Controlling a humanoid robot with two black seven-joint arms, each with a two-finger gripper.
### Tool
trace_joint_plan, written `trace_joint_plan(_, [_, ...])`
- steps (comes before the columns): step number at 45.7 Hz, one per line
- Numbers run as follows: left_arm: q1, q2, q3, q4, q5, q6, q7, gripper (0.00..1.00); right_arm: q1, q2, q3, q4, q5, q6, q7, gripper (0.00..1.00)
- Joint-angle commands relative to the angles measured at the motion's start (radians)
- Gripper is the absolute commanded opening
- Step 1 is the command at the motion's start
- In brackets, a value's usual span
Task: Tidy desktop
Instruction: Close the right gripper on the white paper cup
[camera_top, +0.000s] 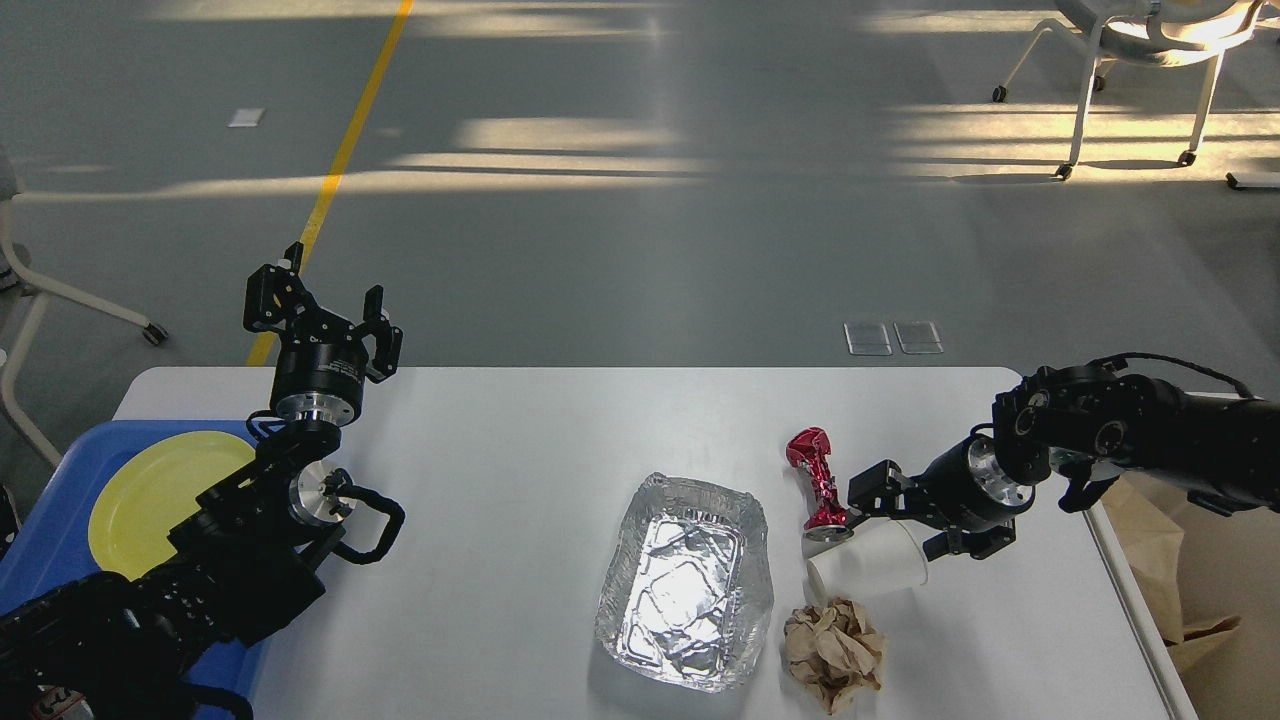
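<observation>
The white desktop (500, 450) holds a crumpled foil tray (688, 582), a red crushed can (820, 482), a white paper cup (866, 565) lying on its side and a ball of crumpled brown paper (833, 652). My right gripper (905, 520) comes in from the right, low over the table, with its fingers closed around the cup's base end, just right of the red can. My left gripper (322, 308) is open and empty, raised above the desktop's far left corner.
A blue tray (45, 545) with a yellow plate (160, 490) sits at the desktop's left edge, partly under my left arm. A brown paper bag (1150, 560) stands off the right edge. Chairs stand on the floor at far right (1140, 40) and left (60, 290).
</observation>
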Motion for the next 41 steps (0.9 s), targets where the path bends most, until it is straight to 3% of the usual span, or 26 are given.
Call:
trace_joint_plan(1, [0.000, 0.000, 0.000, 0.000, 0.000, 0.000, 0.000, 0.97, 0.003, -0.003, 0.000, 0.001, 0.000, 0.001, 0.019, 0.91])
trace_joint_plan(4, [0.000, 0.000, 0.000, 0.000, 0.000, 0.000, 0.000, 0.97, 0.003, -0.001, -0.002, 0.001, 0.000, 0.002, 0.026, 0.81])
trace_joint_plan(17, [0.000, 0.000, 0.000, 0.000, 0.000, 0.000, 0.000, 0.97, -0.006, -0.003, -0.003, -0.001, 0.000, 0.003, 0.026, 0.67])
trace_joint_plan(29, [0.000, 0.000, 0.000, 0.000, 0.000, 0.000, 0.000, 0.97, -0.003, -0.003, -0.006, -0.004, 0.000, 0.003, 0.056, 0.39])
trace_joint_plan(41, [0.000, 0.000, 0.000, 0.000, 0.000, 0.000, 0.000, 0.97, -0.003, -0.003, -0.005, -0.021, 0.000, 0.003, 0.079, 0.34])
